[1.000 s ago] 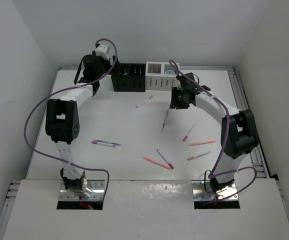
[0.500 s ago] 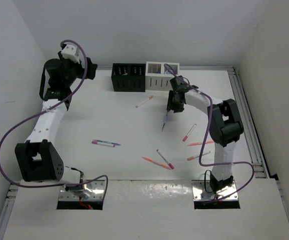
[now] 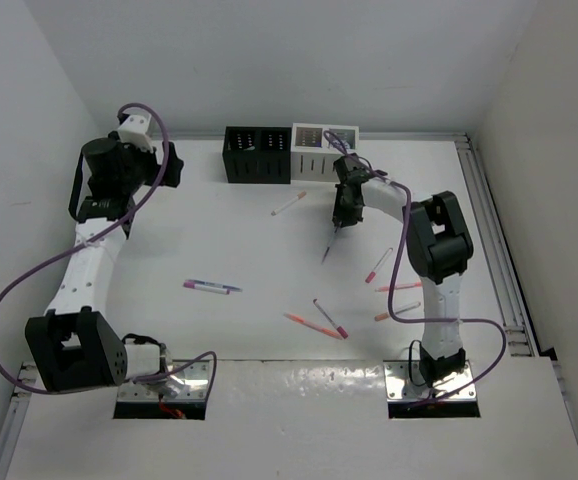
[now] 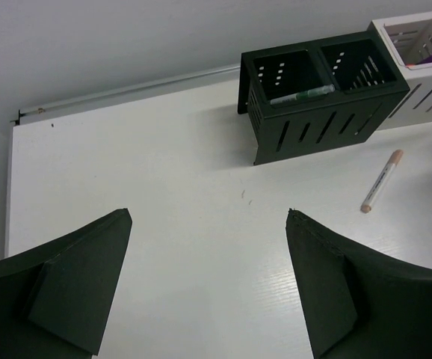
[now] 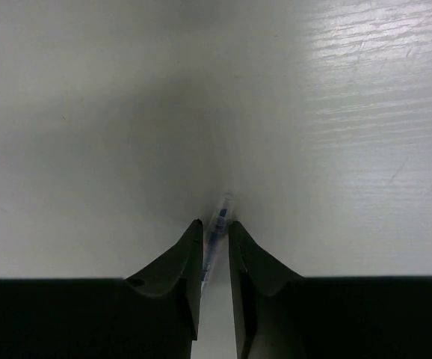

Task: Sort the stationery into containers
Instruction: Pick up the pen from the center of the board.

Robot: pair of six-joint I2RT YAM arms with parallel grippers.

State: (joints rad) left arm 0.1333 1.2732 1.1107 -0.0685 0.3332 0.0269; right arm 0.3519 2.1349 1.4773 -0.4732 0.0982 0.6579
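2 boxes side by side at table [image 3: 219, 240] far edge: left box [image 3: 257, 156], right box [image 3: 321, 163]. One pen [image 3: 289, 204] just near of them; mid pen [image 3: 329, 245] nearer, ctr-right; two pens [image 3: 211, 287] near-left; pen cluster [image 3: 330, 318] near-right.

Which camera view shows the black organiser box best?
The left wrist view: the black organiser sits close, with both compartments and its slotted front visible and a green-and-white marker inside. The top external view shows it small and far off, its contents unreadable. The right wrist view misses it, showing only a pen.
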